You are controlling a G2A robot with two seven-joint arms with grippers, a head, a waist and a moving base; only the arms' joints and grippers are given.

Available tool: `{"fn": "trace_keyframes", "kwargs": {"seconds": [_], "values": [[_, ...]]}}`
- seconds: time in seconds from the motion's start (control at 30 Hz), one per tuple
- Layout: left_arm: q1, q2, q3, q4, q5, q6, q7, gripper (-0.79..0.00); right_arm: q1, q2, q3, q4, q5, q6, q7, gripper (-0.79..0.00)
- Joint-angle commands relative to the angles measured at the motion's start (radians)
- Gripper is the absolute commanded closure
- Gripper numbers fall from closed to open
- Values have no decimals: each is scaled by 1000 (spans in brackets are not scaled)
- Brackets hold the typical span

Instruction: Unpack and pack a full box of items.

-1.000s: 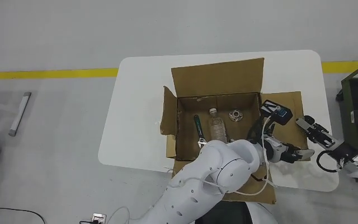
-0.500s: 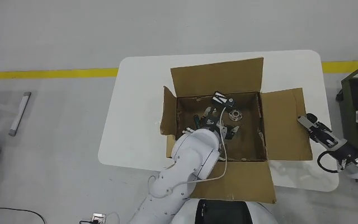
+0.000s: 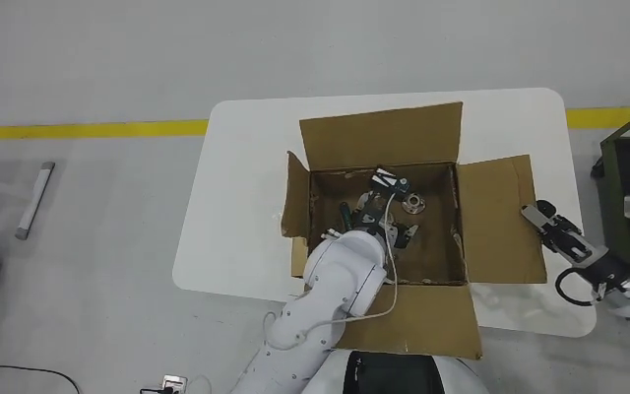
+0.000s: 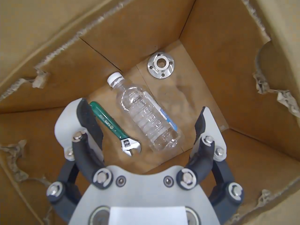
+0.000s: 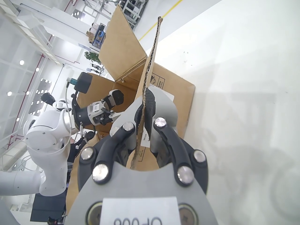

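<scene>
Hovering inside the open cardboard box (image 4: 229, 76), the left gripper (image 4: 142, 106) has its fingers spread wide above the box floor, holding nothing. Straight below it a clear plastic bottle (image 4: 150, 122) lies on its side, white cap toward the far wall. A green-handled adjustable wrench (image 4: 112, 125) lies just beside the bottle, and a round metal flange (image 4: 161, 65) sits apart from both, near a far corner. The box stands on the white worktop (image 3: 246, 197). The right gripper (image 5: 144, 104) is pressed together on the edge of the box's side flap (image 5: 153, 54), pinching the cardboard. The bottle looks empty, so probably light, thin-walled and slick. It would likely roll or buckle under a hard squeeze, so a gentle hold across the ribbed middle of its body seems best. The wrench is likely stiff and heavy for its size, and the coated handle near its balance point offers the surest hold. The flange sits low and flat and probably dense, so a grip across its rim would suit it.
</scene>
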Motion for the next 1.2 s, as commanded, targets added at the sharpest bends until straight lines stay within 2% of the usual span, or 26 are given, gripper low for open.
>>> {"fn": "trace_keyframes", "kwargs": {"seconds": [0.0, 0.13, 0.43, 0.53, 0.57, 0.6, 0.63, 0.67, 0.7, 0.73, 0.83, 1.03, 1.17], "values": [[-8, -7, 19, 36, 38, 48, -46, -785, -2, 0, 0, -5, -2, 1, -3, 0], [-32, -27, 50, 98, 48, 137, -93, -785, -8, -1, 1, -9, -5, 0, -8, 0], [-83, -68, 86, 225, 18, 225, -94, -785, -21, -3, -3, -18, -11, -3, -19, 0], [-92, -76, 84, 258, 12, 233, -83, -702, -22, -3, -5, -16, -13, -4, -20, 0], [-93, -79, 82, 269, 10, 233, -78, -613, -22, -4, -6, -16, -15, -5, -20, 0], [-94, -80, 78, 283, 11, 235, -75, -477, -22, -4, -7, -16, -15, -6, -19, 0], [-95, -82, 76, 292, 11, 236, -72, -434, -22, -4, -8, -15, -15, -6, -20, 0], [-96, -83, 73, 299, 11, 236, -69, -345, -22, -4, -8, -15, -15, -6, -20, 0], [-96, -85, 70, 304, 12, 236, -67, -289, -21, -4, -8, -15, -16, -7, -20, 0], [-97, -86, 67, 308, 15, 237, -67, -283, -21, -4, -9, -15, -16, -8, -19, 0], [-96, -90, 61, 310, 21, 234, -67, 0, -19, -4, -11, -12, -18, -7, -21, 0], [-92, -96, 49, 302, 40, 226, -66, 0, -11, -7, -3, 2, -33, 18, -71, 0], [-87, -99, 40, 264, 47, 214, -65, 0, 1, -7, 12, 10, -33, 22, -80, 0]]}}
